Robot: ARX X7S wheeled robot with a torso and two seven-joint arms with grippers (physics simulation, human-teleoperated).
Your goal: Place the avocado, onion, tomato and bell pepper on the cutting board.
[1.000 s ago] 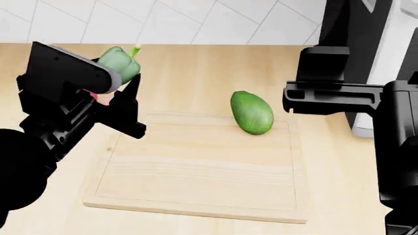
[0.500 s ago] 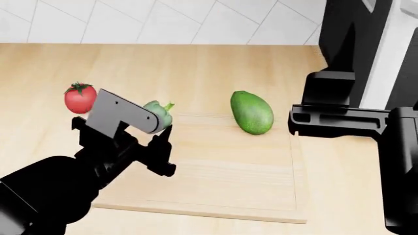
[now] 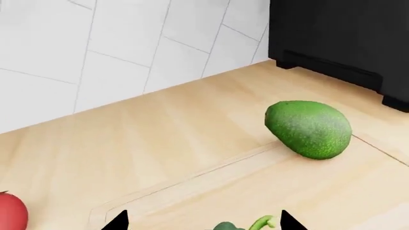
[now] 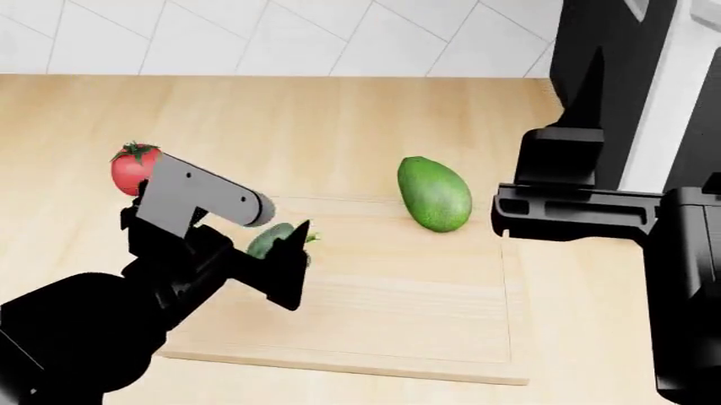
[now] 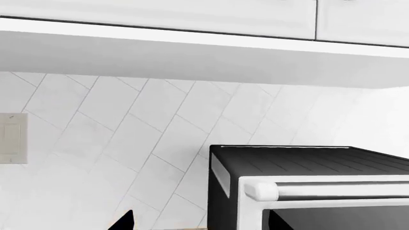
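Dull-green, lobed bell pepper point(image 4: 272, 240) released between left gripper's open fingers on pale wood cutting board point(image 4: 372, 295); probably light, waxy, best squeezed across lobes; right gripper point(image 4: 541, 211) state unclear.

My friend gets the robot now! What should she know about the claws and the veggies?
Left claw: low over the pale wooden cutting board, with the small lobed green bell pepper between its tips; it is open and has released it.
Right claw: raised beside the board, facing the tiled wall and a black oven, holding nothing visible.
Done: the smooth green oval avocado lies on the board's far edge, and the pepper is on the board.
Left: move the left claw away from the pepper, then fetch the round red tomato, which sits on the counter beyond the board's far left corner. The onion is not in any view, so find it.
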